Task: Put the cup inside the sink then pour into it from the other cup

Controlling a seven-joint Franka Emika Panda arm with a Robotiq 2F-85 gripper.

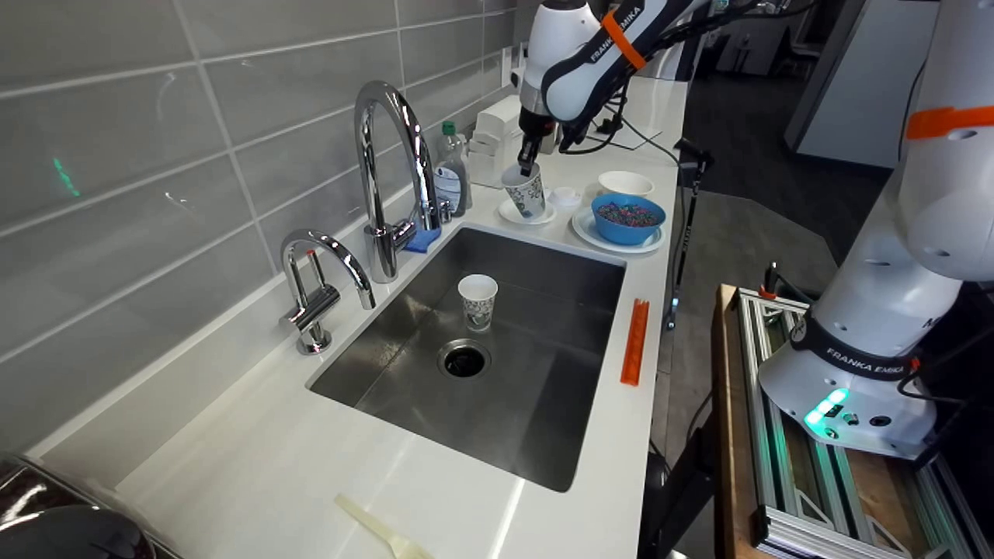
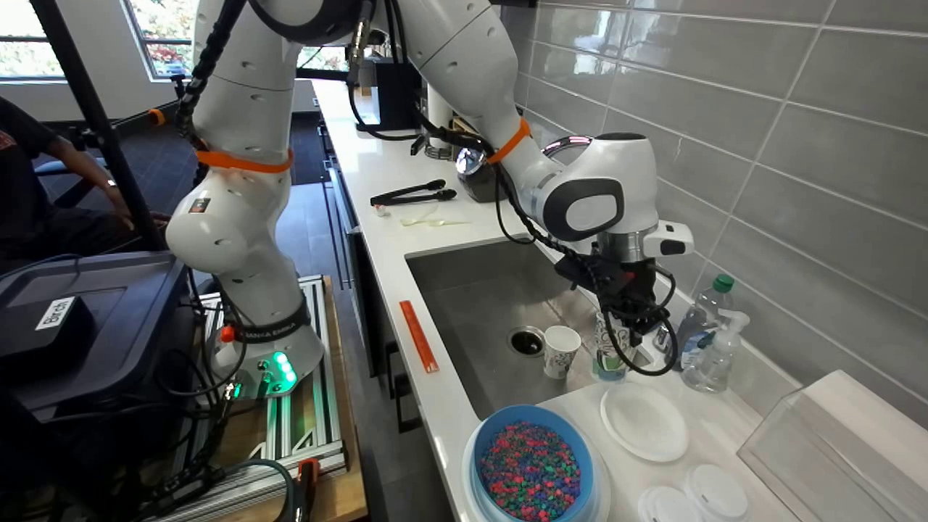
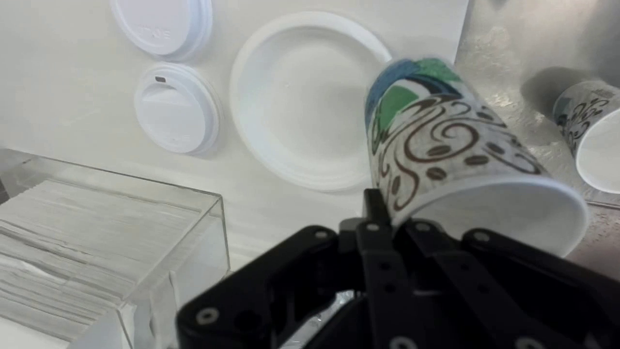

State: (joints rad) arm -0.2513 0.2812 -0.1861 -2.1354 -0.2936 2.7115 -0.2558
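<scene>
While the arm (image 1: pixel 578 81) reads FRANKA EMIKA (a box (image 2: pixel 43 336) says Birch), the claw (image 1: pixel 526 168) pinches a cup (image 1: pixel 530 197).

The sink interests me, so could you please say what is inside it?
A paper cup stands upright inside the sink, near the drain; the spot under the cup is covered.

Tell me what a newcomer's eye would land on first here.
Likely the blue bowl of multicoloured bits, on a plate on the counter beside the sink. Next, perhaps, the patterned cup held by its rim in the pincer near the sink's edge, then a matching cup standing upright in the sink beside the drain.
</scene>
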